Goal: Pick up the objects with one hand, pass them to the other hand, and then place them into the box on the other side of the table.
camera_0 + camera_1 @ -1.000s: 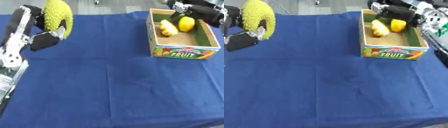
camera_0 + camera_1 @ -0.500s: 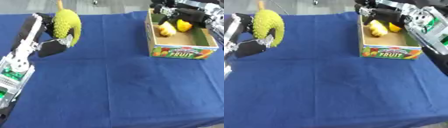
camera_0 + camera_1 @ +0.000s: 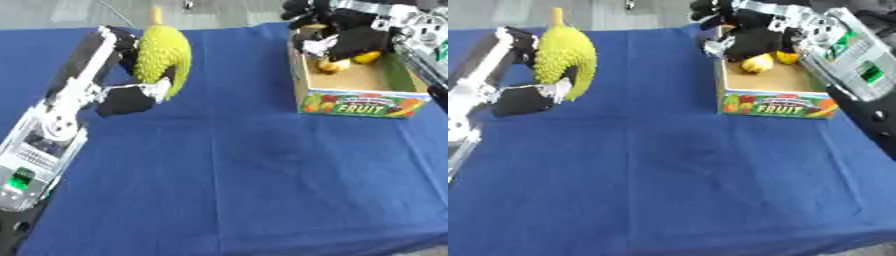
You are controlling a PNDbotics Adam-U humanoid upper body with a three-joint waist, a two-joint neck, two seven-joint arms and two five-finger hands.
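Note:
A spiky yellow-green fruit with a short stem is held upright in the air over the table's left part. My left hand is shut on it from the left. At the far right stands a cardboard box marked FRUIT, with a yellow fruit and an orange-yellow one inside. My right hand hovers over the box's far left corner, open, fingers reaching left and holding nothing. It hides part of the box's inside.
A blue cloth covers the whole table. A wide stretch of cloth separates the held fruit from the box. My right forearm slants across the upper right corner. Grey floor shows beyond the far edge.
My left arm has carried the spiky fruit rightward, toward the middle. My right hand has moved left, from over the box to its far left corner.

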